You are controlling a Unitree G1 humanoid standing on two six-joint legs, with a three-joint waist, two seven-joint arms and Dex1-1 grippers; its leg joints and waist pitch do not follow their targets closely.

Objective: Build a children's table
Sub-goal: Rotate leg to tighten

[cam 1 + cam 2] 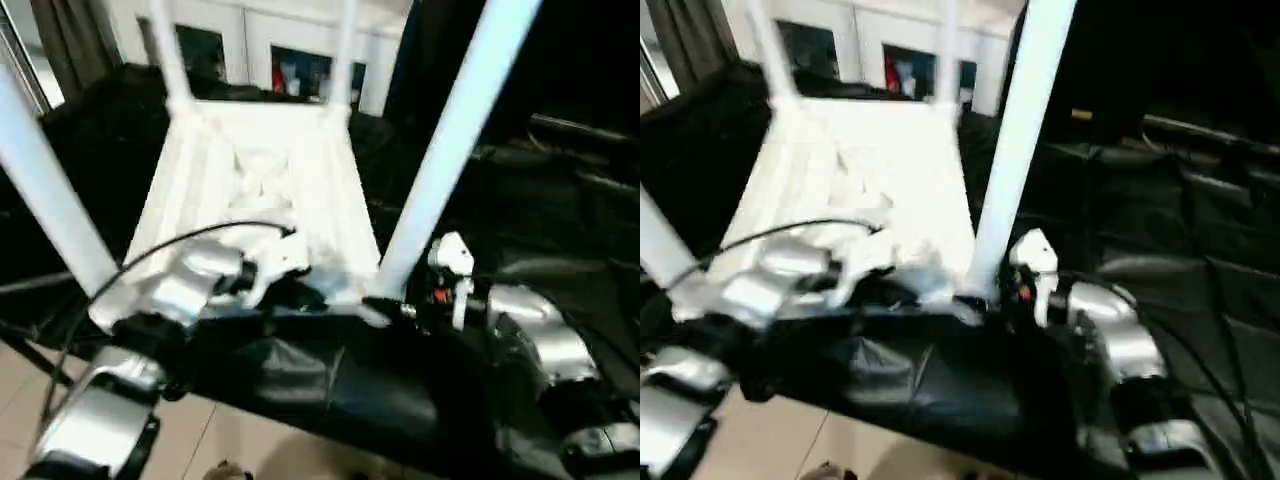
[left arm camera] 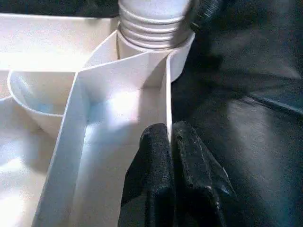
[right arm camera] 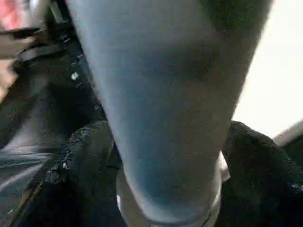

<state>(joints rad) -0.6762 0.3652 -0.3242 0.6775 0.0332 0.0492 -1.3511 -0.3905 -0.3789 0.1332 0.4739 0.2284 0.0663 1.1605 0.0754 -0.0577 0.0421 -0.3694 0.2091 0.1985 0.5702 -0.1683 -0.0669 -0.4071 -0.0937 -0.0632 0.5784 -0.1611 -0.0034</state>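
The children's table lies upside down on black cloth, its ribbed white top [image 1: 260, 170] facing up. Four white legs stand in the corner sockets: two at the far end [image 1: 170, 55] and two near me, one at the left [image 1: 45, 190] and one at the right [image 1: 450, 140]. My left gripper [image 2: 171, 137] is shut on the thin rim wall of the top, beside the near right socket [image 2: 180, 56], where the leg's threaded end [image 2: 151, 23] sits. My right gripper [image 3: 168, 137] is open around the foot of the near right leg [image 3: 161, 94], one black finger [image 3: 90, 156] on each side.
The black cloth [image 1: 300, 380] covers the work surface and hangs over its near edge above a tiled floor [image 1: 200, 440]. A white glass-door cabinet [image 1: 250, 45] stands behind the table. A black cable [image 1: 150, 250] arcs over my left forearm.
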